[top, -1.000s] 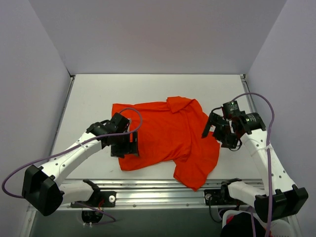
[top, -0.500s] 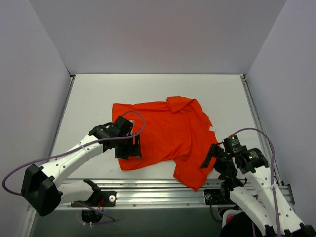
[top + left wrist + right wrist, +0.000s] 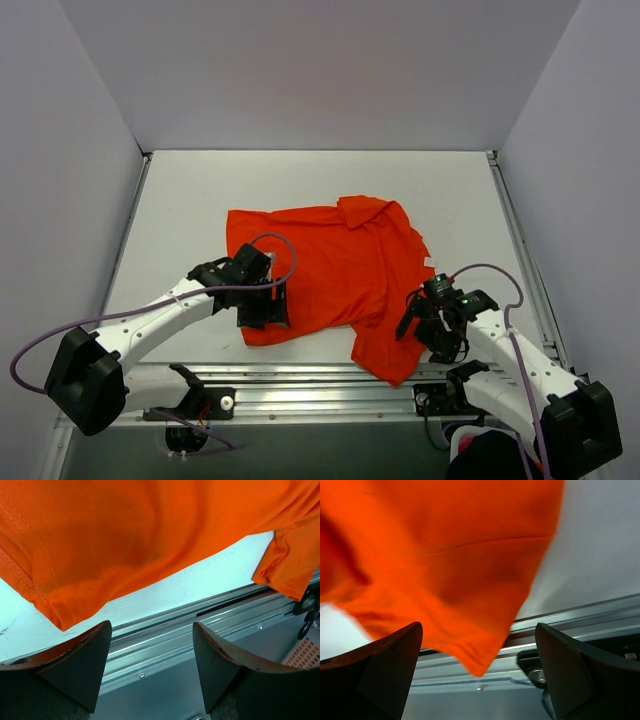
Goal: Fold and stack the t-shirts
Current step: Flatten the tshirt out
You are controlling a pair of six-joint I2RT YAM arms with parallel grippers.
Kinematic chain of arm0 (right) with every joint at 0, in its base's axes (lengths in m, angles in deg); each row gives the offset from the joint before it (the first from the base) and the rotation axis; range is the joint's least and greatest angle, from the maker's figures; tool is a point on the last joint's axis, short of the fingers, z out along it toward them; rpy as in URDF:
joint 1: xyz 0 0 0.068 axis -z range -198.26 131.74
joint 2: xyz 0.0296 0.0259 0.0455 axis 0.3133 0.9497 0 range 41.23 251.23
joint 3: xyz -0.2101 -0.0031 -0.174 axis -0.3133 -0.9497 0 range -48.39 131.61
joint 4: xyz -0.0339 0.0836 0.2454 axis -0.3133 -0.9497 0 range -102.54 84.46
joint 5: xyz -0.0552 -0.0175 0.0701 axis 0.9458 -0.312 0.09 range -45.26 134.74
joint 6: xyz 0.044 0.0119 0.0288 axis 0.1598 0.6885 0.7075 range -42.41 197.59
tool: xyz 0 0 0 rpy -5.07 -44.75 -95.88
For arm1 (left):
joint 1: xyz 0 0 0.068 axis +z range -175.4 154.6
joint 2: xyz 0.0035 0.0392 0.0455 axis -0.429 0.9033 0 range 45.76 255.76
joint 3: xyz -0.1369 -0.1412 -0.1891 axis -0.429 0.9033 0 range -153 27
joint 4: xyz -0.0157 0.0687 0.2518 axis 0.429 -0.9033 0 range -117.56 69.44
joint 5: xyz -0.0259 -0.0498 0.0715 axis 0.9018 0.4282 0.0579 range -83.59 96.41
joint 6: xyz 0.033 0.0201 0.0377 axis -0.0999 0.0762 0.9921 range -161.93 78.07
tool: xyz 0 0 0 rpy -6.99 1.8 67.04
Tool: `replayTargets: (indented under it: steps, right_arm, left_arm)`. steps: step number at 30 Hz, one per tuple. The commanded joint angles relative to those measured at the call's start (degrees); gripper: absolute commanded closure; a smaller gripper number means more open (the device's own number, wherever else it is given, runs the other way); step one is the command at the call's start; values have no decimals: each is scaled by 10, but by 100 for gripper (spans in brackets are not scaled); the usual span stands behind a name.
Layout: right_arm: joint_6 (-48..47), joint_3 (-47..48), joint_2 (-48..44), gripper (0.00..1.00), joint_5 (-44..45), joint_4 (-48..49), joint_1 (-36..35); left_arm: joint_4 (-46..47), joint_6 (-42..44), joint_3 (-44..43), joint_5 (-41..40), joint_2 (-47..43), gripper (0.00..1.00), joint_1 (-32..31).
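One bright orange-red t-shirt (image 3: 340, 270) lies spread and wrinkled on the white table, with its lower right corner hanging over the front rail. My left gripper (image 3: 262, 308) is open and empty over the shirt's lower left corner, which shows in the left wrist view (image 3: 55, 615). My right gripper (image 3: 418, 330) is open and empty at the shirt's lower right edge. In the right wrist view the hanging corner (image 3: 475, 665) lies between the two fingers, which stand wide apart.
A metal rail (image 3: 330, 385) runs along the table's front edge, with arm mounts at both ends. White walls enclose the table on three sides. A small white tag (image 3: 428, 262) sits at the shirt's right edge.
My right arm has swung from the shirt's right sleeve down and inward to its lower right corner. My left gripper has crept a little toward the front along the lower left corner.
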Motion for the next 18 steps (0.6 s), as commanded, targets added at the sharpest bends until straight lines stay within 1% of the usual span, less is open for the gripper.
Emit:
replayTargets:
  steps: [1,3,6,8,9,11,12,13,14,15,16,18]
  right_arm:
    - [46,-33,30,9,35,28,-28]
    - [47,-29,48,9,43,37,-30]
    - [43,-7,109,9,59,38,-37]
    - [25,4,150,9,80,50,-38]
    - [19,13,162,10,83,69,-38]
    - [8,22,205,18,83,87,-38]
    - [5,27,217,21,80,110,-38]
    - [2,35,246,28,79,120,-38]
    - [-4,41,261,32,78,129,-38]
    - [-8,46,275,36,76,149,-38]
    - [-12,58,305,45,74,157,-38]
    - [-27,72,336,63,74,173,-38]
  left_arm:
    - [35,15,12,21,-21,25,-1]
    - [38,18,9,20,-14,25,-1]
    - [18,26,-12,9,3,25,0]
    - [25,26,-9,3,5,25,0]
    - [36,24,-6,3,7,25,2]
    - [39,24,-9,3,13,28,8]
    - [38,27,-13,3,25,33,12]
    - [39,29,-16,3,32,38,23]
    - [40,32,-20,4,44,44,29]
    - [42,40,-20,7,51,59,37]
    - [45,43,-21,9,59,67,52]
    - [43,56,-27,12,80,88,72]
